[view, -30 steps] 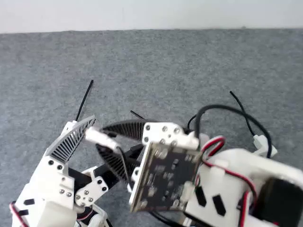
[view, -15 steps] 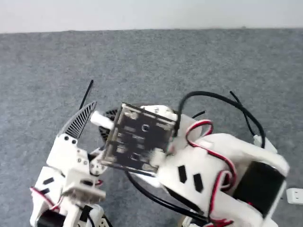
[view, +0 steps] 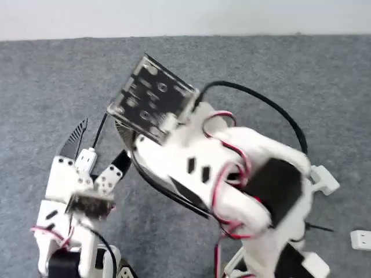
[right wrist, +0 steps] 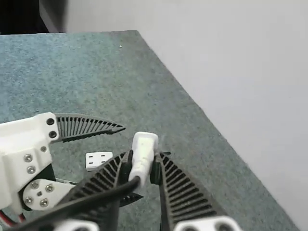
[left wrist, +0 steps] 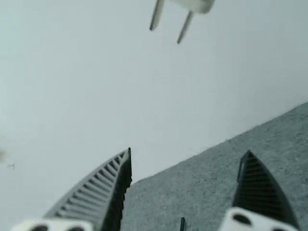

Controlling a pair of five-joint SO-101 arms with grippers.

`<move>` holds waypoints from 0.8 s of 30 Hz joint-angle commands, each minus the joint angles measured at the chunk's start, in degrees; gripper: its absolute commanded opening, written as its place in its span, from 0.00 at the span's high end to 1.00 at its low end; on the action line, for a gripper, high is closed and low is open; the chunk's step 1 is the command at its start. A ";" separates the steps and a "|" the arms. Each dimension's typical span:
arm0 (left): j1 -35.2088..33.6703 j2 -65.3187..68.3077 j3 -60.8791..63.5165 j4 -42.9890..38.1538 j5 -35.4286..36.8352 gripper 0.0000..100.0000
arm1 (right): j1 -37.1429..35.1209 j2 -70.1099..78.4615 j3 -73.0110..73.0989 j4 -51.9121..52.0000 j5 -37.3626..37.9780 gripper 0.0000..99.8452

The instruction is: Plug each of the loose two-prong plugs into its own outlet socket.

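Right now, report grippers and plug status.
Left gripper open. Right gripper shut on a plug. Socket on the table, left gripper well above it.

Grey felt-like table (view: pixel 249 63), white wall along its far edge. Left, near: white outlet socket (view: pixel 87 160) lying flat, slots up, a thin black wire (view: pixel 99 128) running beyond it. Right: white connector piece (view: pixel 323 179); nearer still, a small white block (view: pixel 360 238) (type unclear).
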 commanded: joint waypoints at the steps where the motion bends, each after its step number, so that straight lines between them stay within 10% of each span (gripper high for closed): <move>1: -4.13 12.04 -6.73 0.35 4.48 0.65 | 1.27 3.12 -0.09 -2.77 -3.34 0.99; 11: -15.12 48.88 -37.49 26.20 22.33 0.65 | 4.53 17.10 -0.18 -12.00 -15.30 0.99; 24: -39.74 66.99 -39.25 26.20 28.31 0.65 | 5.58 39.43 -0.18 -23.16 -38.86 0.99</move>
